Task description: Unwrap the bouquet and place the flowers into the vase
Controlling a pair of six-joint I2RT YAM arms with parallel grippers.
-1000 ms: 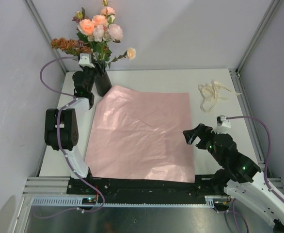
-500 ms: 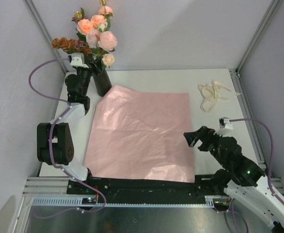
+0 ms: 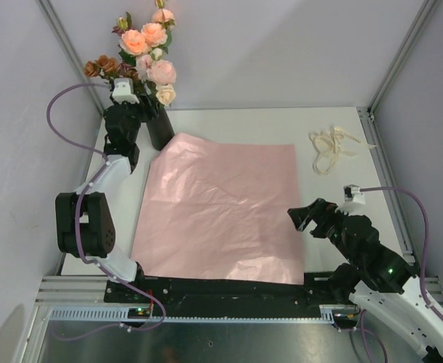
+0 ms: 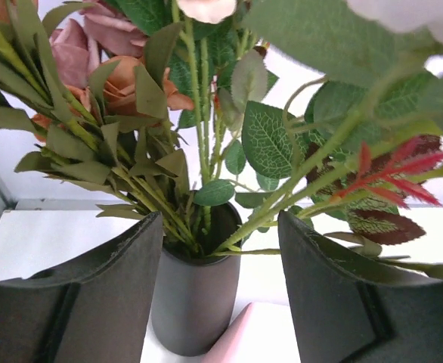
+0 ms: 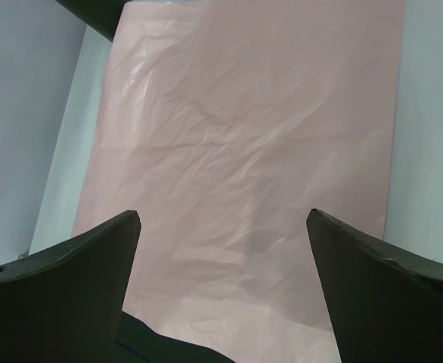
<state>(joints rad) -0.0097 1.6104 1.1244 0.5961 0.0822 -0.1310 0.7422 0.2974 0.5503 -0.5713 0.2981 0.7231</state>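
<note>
Flowers [image 4: 206, 113]: standing in the vase, stems down its mouth, heads fanned above and beyond the left claw's tips; leaves and a slanting stem cross the gap between its fingers
Vase [image 4: 195, 302]: upright, just ahead of the left claw [image 4: 220, 219], framed by its two fingers; whether either one touches the wall cannot be told
Left claw: jaws apart, nothing clamped between them
Right claw [image 5: 223, 219]: jaws wide and empty, hovering over the paper, well apart from the vase
Paper [image 3: 221, 212]: flat, its far corner just beside the vase's foot, below the left claw
Ribbon [image 3: 331, 147]: loose heap, well beyond the right claw
Stage: flowers look delivered; backing the left claw out seems to be what remains
Risk, snag: a finger catching a leaf or the slanting stem on the way out could drag flowers from the vase
Risk, tip: the vase is narrow and top-heavy, so a sideways brush from a finger could topple it
Risk, paper: any tug on the sheet could shift the vase's foot
</note>
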